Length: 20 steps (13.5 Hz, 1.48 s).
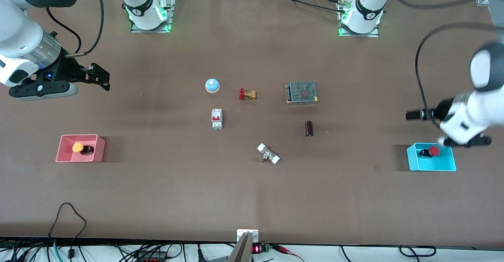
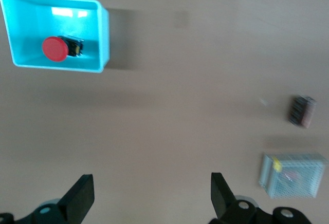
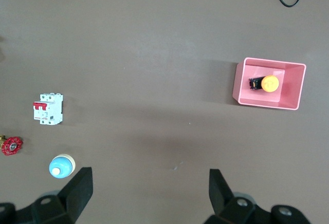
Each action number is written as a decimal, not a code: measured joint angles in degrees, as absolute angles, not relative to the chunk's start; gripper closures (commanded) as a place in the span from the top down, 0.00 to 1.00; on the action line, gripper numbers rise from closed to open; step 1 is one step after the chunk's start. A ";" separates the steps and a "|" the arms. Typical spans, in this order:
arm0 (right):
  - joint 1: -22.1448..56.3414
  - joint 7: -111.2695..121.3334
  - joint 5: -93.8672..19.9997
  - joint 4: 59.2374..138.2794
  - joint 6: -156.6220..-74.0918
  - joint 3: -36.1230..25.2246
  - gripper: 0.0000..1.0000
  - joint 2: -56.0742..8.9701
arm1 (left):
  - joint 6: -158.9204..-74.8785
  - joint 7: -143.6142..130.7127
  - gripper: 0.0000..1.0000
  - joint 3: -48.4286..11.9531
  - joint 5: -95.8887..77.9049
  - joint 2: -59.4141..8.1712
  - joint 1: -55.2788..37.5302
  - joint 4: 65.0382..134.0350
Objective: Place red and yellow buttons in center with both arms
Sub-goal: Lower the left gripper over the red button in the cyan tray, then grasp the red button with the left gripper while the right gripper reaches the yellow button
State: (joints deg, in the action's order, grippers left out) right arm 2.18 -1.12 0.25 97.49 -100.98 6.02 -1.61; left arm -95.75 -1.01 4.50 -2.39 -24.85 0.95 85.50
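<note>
The yellow button [image 1: 78, 147] lies in a pink bin [image 1: 99, 152] at the right arm's end of the table; it also shows in the right wrist view [image 3: 269, 83]. The red button [image 1: 434, 150] lies in a blue bin [image 1: 449, 164] at the left arm's end, and also shows in the left wrist view [image 2: 54, 49]. My right gripper [image 1: 100, 77] hangs open and empty over bare table, apart from the pink bin. My left gripper [image 1: 414, 115] hangs open and empty beside the blue bin. The brown table center [image 1: 252, 130] is bare between the parts.
Around the center lie a blue dome bell [image 1: 212, 85], a brass valve with a red handle [image 1: 247, 94], a white circuit breaker [image 1: 217, 119], a mesh power supply [image 1: 302, 92], a dark cylinder [image 1: 309, 128] and a white fitting [image 1: 268, 154].
</note>
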 measured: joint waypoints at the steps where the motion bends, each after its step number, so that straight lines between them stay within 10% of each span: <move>1: 2.16 -1.12 0.25 97.49 -100.97 5.90 1.00 -1.61 | -99.42 -1.00 1.00 5.16 -2.39 -28.11 2.27 84.73; 6: 1.99 -1.11 0.26 97.49 -100.93 5.31 1.00 -1.61 | -113.74 0.28 1.00 5.54 -2.39 -36.45 8.61 82.54; 20: -0.48 2.83 1.76 99.68 -103.71 1.66 1.00 -4.85 | -119.87 12.69 1.00 5.63 -2.39 -43.21 10.73 82.47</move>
